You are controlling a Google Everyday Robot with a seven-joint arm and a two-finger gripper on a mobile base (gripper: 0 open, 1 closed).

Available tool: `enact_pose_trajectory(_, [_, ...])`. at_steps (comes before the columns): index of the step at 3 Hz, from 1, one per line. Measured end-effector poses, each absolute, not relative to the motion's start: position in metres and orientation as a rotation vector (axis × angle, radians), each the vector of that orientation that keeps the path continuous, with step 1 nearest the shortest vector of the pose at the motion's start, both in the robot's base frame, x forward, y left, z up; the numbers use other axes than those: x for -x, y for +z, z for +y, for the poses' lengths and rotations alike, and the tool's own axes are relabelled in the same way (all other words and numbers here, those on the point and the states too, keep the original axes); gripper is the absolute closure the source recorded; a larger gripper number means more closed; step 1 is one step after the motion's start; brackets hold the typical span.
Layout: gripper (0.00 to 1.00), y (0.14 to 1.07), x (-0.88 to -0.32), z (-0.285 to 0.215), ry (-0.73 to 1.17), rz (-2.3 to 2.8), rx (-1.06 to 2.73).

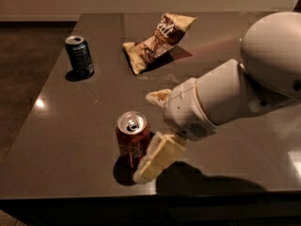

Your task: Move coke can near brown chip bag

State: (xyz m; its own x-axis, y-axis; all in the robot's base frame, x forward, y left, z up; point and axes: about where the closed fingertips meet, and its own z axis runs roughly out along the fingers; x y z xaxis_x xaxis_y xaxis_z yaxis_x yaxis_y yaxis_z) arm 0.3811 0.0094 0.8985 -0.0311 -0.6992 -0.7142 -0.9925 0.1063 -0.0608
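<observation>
Near the front edge of the table [66,145], the gripper [148,134] has its fingers spread apart, the nearer one just right of the upright coke can [132,139]. The brown chip bag [157,40] lies well beyond, toward the far edge.

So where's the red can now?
The coke can stands near the front edge of the table, left of centre in the camera view, the gripper close on its right; the blue can and chip bag lie farther back.
</observation>
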Motion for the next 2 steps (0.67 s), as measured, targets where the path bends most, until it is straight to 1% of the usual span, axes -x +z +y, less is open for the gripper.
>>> enact_pose_trajectory(1, [0.00,0.8967,-0.3798,0.0277,0.670,1.759,1.638])
enact_pose_trajectory(2, [0.16,0.8979,-0.3872,0.0341,0.682,1.763,1.604])
